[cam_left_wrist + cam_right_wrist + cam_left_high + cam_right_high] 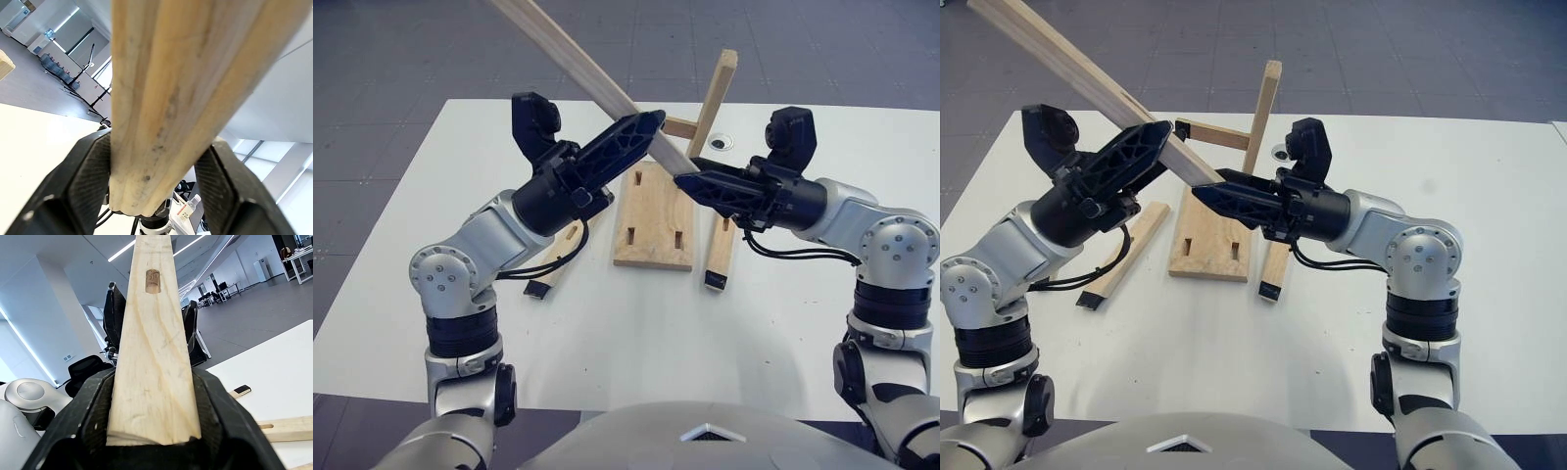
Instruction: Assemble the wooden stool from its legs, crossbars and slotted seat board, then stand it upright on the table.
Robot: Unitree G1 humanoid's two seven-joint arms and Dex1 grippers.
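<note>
— Left eye view, tell me: what are the claws doing?

— Both are pinching the same long leg (578, 61), a pale, square-edged stick of planed wood slanting up toward 10 o'clock over the table (626, 333). The left gripper (646, 123) is clamping it partway along. The right gripper (690, 183) is squeezing its low end, high above the seat board (654, 220).

— And the board itself?

— It is lying flat at the middle of the white tabletop, a rectangular slab with visible grain and small rectangular slots cut in it.

— The other pieces?

— A second leg (554, 264) with a black cap is lying at the board's 8 o'clock, partly under the left arm. A third leg (719, 257), also black-capped, is lying just beside the board at 3 o'clock. At 1 o'clock a tilted leg (717, 98) is sticking up with a short crossbar (680, 127) jutting from it, and its foot is hiding behind the right claw.

— Anything closer?

— In the right wrist view the matte black fingers (93, 416) are pressing both sides of the stick, and an oval mortise (152, 281) is showing in its face. In the left wrist view the pads (83, 181) are hugging it too.
</note>
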